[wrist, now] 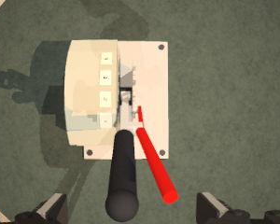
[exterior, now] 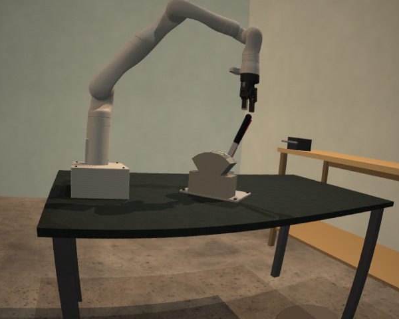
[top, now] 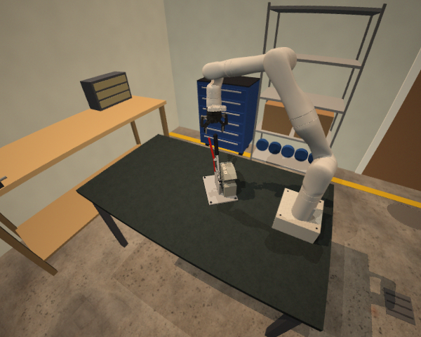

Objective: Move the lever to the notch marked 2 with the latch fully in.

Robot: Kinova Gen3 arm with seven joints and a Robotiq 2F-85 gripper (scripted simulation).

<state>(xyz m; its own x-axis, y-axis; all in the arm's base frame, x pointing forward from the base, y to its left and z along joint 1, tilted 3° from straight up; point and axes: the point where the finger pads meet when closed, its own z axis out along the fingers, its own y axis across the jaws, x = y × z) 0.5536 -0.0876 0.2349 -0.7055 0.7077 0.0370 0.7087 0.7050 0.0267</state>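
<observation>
The lever unit stands mid-table on a white baseplate (top: 211, 199) (exterior: 241, 196) (wrist: 154, 69). Its grey notched quadrant (top: 228, 172) (exterior: 210, 163) (wrist: 87, 93) carries small number plates (wrist: 105, 77), too small to read. The black handle (top: 215, 139) (exterior: 243, 130) (wrist: 123, 175) leans away from the robot base, at the end of the quadrant. The red bar (top: 212, 152) (wrist: 155, 164) stands splayed off the handle. My gripper (top: 213, 126) (exterior: 248, 107) (wrist: 132, 209) is open and empty. It hangs just above the handle's tip, with the fingers on either side of handle and bar.
The arm's white pedestal (top: 297, 221) (exterior: 100, 180) sits on the dark table (top: 149, 188) (exterior: 296, 202). A wooden bench (top: 76, 123) (exterior: 347, 161) runs beside the table. A blue drawer cabinet (top: 239, 109) and a metal shelf rack (top: 352, 61) stand behind.
</observation>
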